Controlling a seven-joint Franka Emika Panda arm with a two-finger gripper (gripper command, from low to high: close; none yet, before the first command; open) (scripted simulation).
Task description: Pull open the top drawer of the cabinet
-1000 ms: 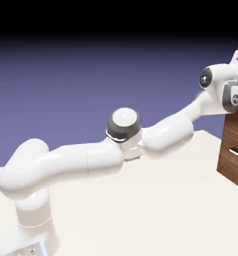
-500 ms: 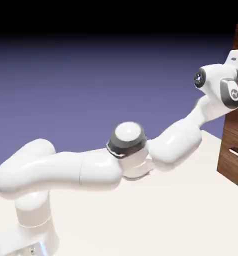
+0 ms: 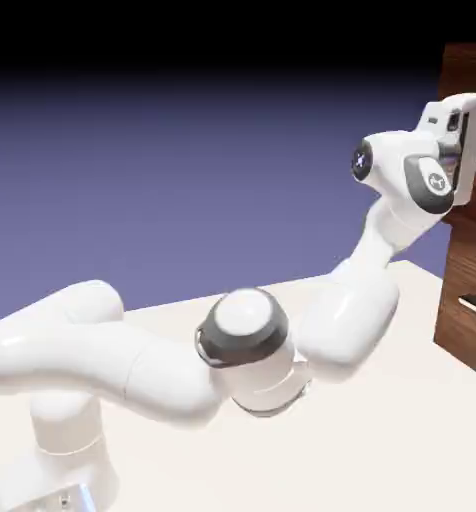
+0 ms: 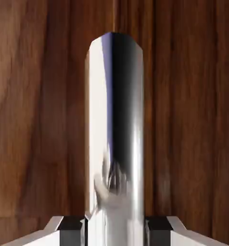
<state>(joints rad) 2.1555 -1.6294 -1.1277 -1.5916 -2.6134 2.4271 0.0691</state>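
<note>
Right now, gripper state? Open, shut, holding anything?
Gripper: shut on the top drawer's handle, the silver bar filling the space between its fingertips.

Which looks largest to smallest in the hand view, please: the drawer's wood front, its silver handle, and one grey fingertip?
1. Top drawer front, filling the picture.
2. Silver handle, enlarged by nearness to the camera.
3. Grey fingertip, only partly in view.
</note>
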